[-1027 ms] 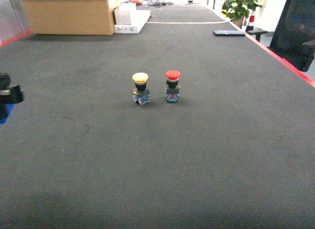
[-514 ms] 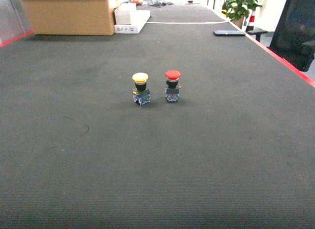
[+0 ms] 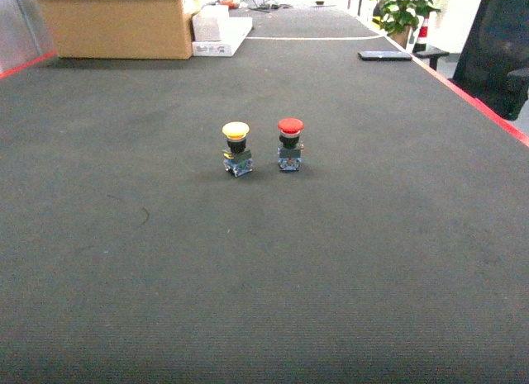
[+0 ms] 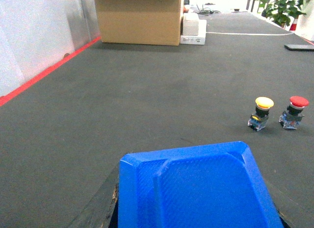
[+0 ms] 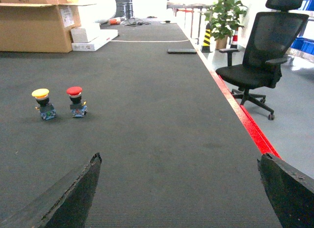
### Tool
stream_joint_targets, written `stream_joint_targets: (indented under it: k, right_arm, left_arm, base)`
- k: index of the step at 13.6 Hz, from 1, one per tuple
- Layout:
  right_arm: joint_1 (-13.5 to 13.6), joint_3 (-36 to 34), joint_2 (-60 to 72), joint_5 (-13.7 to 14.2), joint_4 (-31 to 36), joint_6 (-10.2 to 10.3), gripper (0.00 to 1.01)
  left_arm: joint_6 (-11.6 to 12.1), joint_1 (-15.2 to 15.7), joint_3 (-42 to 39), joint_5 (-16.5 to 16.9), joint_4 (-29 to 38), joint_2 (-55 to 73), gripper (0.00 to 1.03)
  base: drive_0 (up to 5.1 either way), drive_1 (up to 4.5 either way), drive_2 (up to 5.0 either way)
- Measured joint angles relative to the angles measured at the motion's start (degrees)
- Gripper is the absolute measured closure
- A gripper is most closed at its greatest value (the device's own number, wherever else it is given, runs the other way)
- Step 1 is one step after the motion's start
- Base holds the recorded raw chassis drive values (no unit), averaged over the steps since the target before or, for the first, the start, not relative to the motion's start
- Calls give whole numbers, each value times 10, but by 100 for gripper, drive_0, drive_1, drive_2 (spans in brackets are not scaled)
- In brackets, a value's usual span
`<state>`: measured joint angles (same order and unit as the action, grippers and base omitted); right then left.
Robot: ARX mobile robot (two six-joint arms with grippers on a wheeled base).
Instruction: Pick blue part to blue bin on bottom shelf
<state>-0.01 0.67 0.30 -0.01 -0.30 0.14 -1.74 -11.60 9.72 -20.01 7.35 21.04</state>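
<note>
Blue part does not show anywhere in the head view: only the yellow-capped push button and the red-capped push button stand upright side by side just above the middle of the frame on the dark mat, with a cardboard box at the upper left and neither gripper in sight. In the left wrist view the blue part fills the lower middle of the frame, right under the camera and between the dark fingers of the left gripper, which seems clamped on it; its broad moulded face is turned up toward the lens and it narrows slightly toward its far edge, so its long axis appears to run away from the camera, though the near end is cut off by the frame. The two buttons sit at the right middle of this view, well apart from the part. In the right wrist view the right gripper is spread wide and empty, its fingers at the lower corners. I judge the pick done and the carry in hand; blue bins on a rack show partly at the right edge of the right wrist view, behind the chair, so the next move calls for turning toward the rack and bringing the part over the bin.
</note>
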Motion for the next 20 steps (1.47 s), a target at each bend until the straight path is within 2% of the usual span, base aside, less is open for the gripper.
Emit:
stream_joint_targets:
  k: [20]
  right_arm:
    - [0, 0, 0, 0, 0, 0, 3]
  left_arm:
    - [0, 0, 0, -1, 0, 0, 58]
  base:
    - [0, 0, 0]
